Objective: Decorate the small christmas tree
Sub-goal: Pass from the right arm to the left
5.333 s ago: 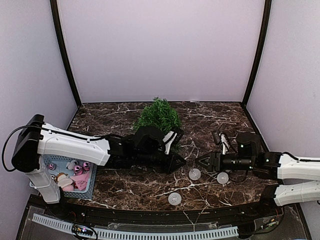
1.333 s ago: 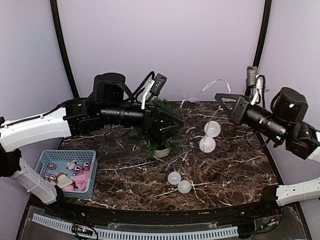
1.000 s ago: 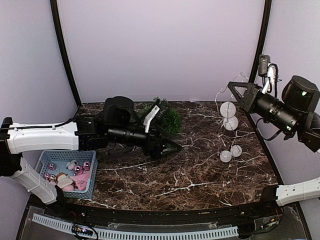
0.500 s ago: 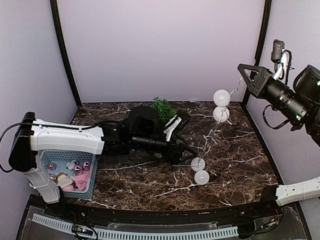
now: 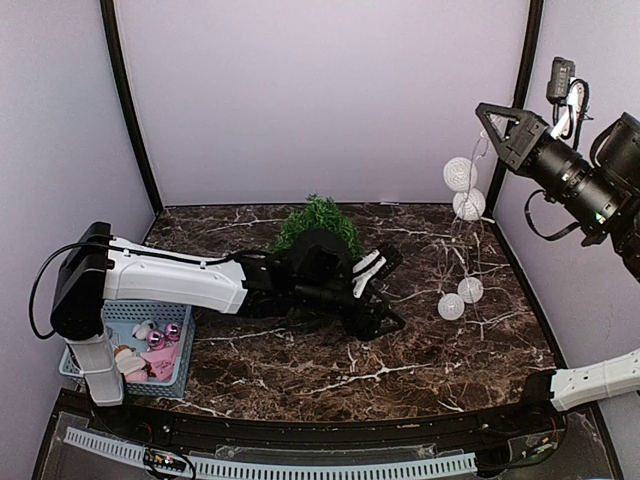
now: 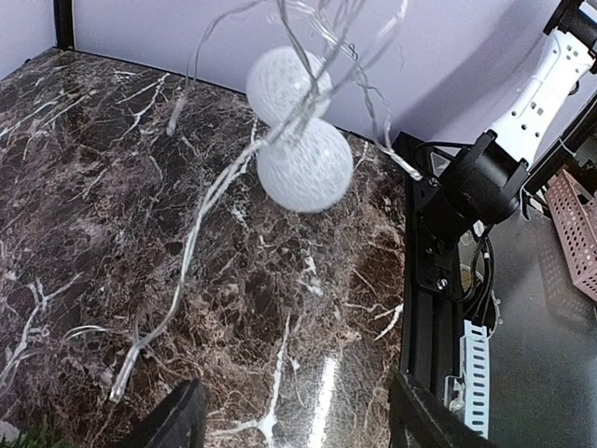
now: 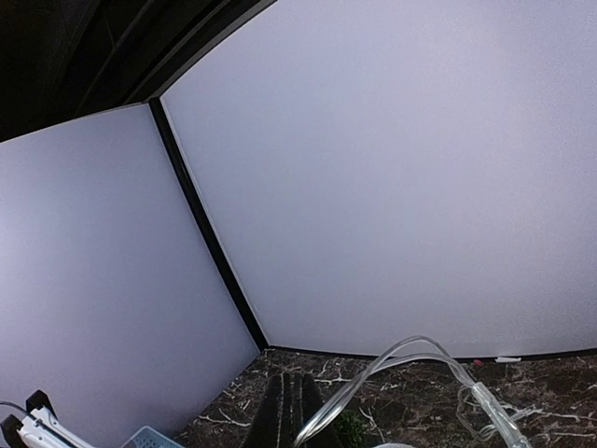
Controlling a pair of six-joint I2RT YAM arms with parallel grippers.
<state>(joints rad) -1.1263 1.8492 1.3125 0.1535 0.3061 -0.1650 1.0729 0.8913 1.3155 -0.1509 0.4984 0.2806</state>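
The small christmas tree (image 5: 318, 222) stands at the back middle of the marble table, partly hidden behind my left arm. A clear-wired light string with white mesh balls (image 5: 460, 174) hangs from my right gripper (image 5: 483, 109), which is raised high at the right and shut on the wire (image 7: 401, 358). Two lower balls (image 5: 461, 297) dangle just above the table. My left gripper (image 5: 386, 316) lies low in front of the tree, open, with nothing between its fingers (image 6: 177, 422). In the left wrist view two balls (image 6: 305, 175) hang ahead of it.
A blue basket (image 5: 92, 322) holding pink baubles (image 5: 158, 338) and other ornaments sits at the near left. The right arm's base (image 6: 476, 187) stands at the table's edge. Lilac walls with black corner posts (image 5: 512, 110) close in the table.
My right gripper has risen higher and further right, carrying the light string with it. My left arm has stretched low to the right in front of the tree, its jaws slightly narrower.
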